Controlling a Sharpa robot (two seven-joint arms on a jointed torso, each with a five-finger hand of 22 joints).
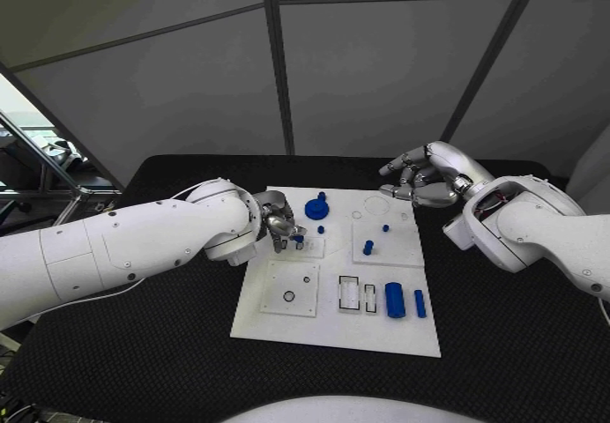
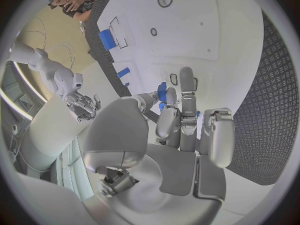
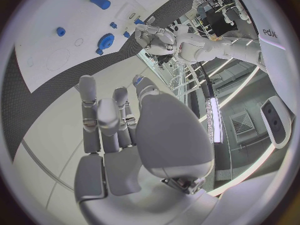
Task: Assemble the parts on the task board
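Note:
The white task board (image 1: 282,322) lies in the middle of the black table. My left hand (image 1: 278,227) hovers over the board's left middle and pinches a small blue part (image 1: 296,238) between thumb and fingers; the same part (image 2: 162,92) shows at the fingertips in the left wrist view. A blue gear (image 1: 316,209) sits just behind that hand. My right hand (image 1: 427,176) hangs above the board's back right corner, fingers loosely bent, holding nothing. Small blue pegs (image 1: 368,248) stand in the board's middle.
A blue cylinder (image 1: 394,300) and a thin blue bar (image 1: 420,303) lie at the board's front right, beside two rectangular slots (image 1: 348,293). A round hole (image 1: 290,295) marks the front left panel. Black matting (image 1: 152,352) surrounds the board.

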